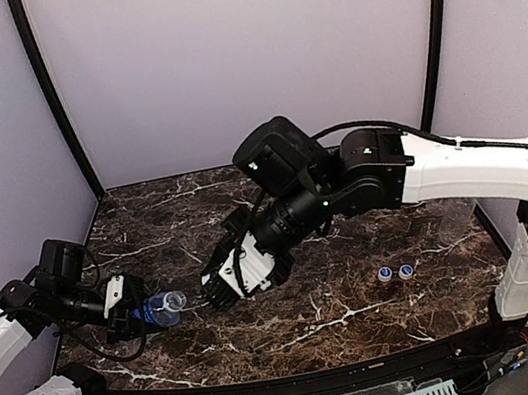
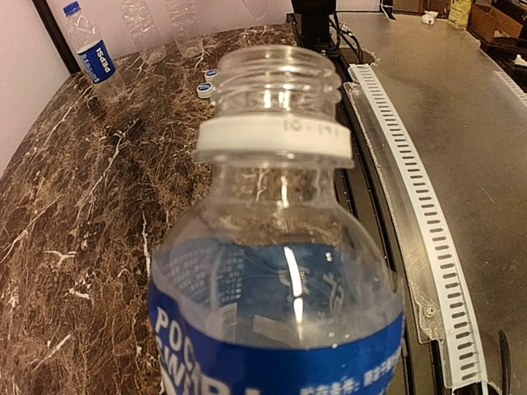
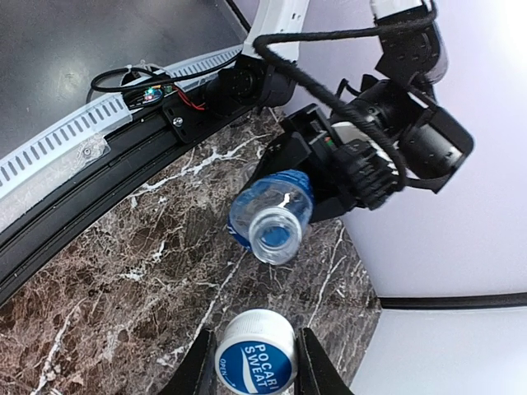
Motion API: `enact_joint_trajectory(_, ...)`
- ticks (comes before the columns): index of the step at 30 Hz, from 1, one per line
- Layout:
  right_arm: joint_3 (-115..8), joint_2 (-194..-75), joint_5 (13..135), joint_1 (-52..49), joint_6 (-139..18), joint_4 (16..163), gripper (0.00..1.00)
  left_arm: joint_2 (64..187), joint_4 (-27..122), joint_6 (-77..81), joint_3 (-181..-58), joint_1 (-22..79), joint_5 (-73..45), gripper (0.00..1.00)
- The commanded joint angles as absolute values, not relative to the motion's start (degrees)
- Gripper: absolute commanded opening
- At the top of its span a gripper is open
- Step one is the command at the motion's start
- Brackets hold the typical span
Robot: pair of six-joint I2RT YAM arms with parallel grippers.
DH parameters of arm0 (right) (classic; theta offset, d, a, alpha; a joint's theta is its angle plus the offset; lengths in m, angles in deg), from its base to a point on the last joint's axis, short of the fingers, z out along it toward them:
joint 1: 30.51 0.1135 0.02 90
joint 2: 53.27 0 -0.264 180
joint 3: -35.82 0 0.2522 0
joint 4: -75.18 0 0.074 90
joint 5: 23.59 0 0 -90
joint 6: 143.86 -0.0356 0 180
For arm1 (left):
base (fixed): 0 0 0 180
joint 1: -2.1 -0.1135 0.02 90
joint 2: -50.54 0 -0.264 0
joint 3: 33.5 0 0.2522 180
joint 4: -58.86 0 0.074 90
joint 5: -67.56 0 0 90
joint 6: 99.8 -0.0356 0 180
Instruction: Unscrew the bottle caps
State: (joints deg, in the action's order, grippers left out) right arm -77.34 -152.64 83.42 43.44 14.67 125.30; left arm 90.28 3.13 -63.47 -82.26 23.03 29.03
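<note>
Near the left front of the worktop (image 1: pixel 365 314), the open bottle (image 1: pixel 161 309) is held in the air, more upright than flat, tilted to the right, mouth facing up and right. Its blue label (image 2: pixel 272 358) begins POC. The left pincer (image 1: pixel 131 309) is closed around it. The right pincer (image 3: pixel 255 374) pinches a white and blue cap (image 3: pixel 256 355) marked POCARI SWEAT.

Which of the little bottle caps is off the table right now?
The round white-and-blue plastic cap clamped in the right gripper; the other two caps lie together on the marble table.
</note>
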Motion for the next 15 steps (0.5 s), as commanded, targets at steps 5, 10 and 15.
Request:
enact_joint_trajectory(5, -75.35, -149.02, 79.31, 39.49, -6.46, 120.07, 0.00, 88.40, 8.84, -55.33, -80.74, 22.76, 26.08, 0.34)
enact_joint_trajectory(10, -69.67, -147.52, 71.76, 31.22, -38.74, 119.85, 0.00, 86.95, 26.62, -38.02, -78.79, 22.68, 18.21, 0.34)
enact_joint_trajectory(15, -55.30, -144.51, 68.15, 23.13, -62.40, 123.53, 0.00, 86.37, 37.32, -29.06, -76.69, 21.81, 14.10, 0.35)
